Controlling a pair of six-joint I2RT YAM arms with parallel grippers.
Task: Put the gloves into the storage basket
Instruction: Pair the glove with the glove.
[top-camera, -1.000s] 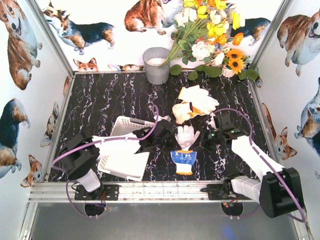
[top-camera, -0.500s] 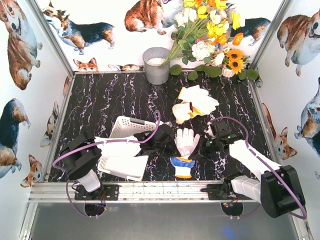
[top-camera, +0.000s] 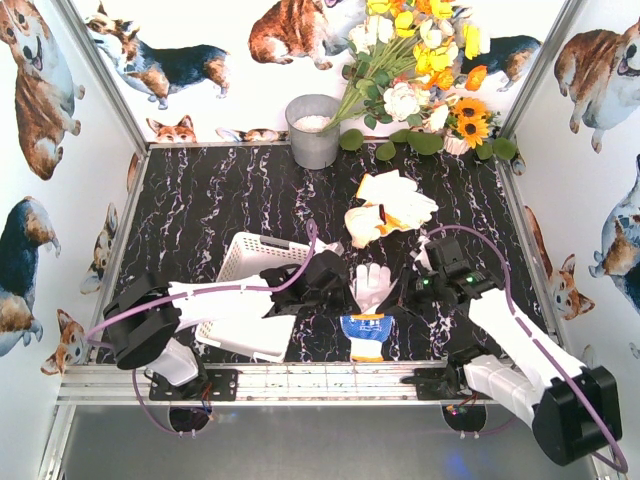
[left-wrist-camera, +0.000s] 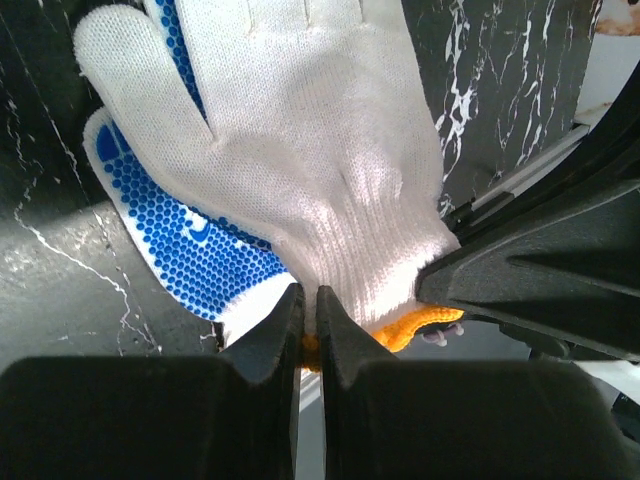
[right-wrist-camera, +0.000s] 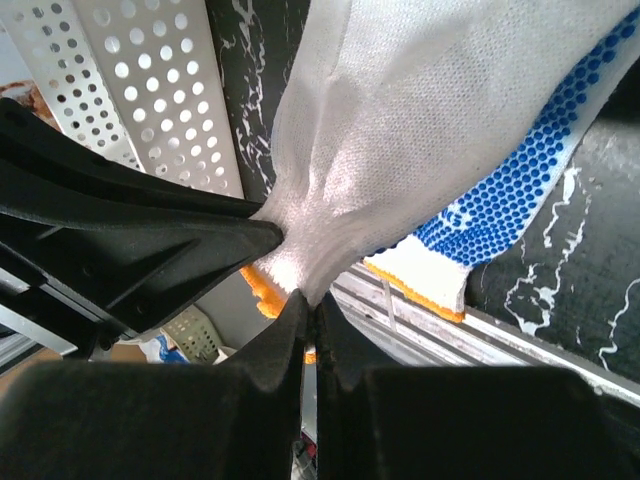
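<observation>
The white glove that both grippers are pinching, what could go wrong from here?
The left gripper and the right gripper are both shut on the white glove at its cuff, very close together. They might bump each other or stretch it if they pull different ways. The blue-dotted glove lying under it may get dragged along or left behind.

Grey bucket (top-camera: 313, 132) beside flowers (top-camera: 415, 75) on marbled table (top-camera: 220, 200)

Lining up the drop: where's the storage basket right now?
Top view: the storage basket sits at the front-left of the table, just left of the left gripper and the white glove it pinches.
</observation>
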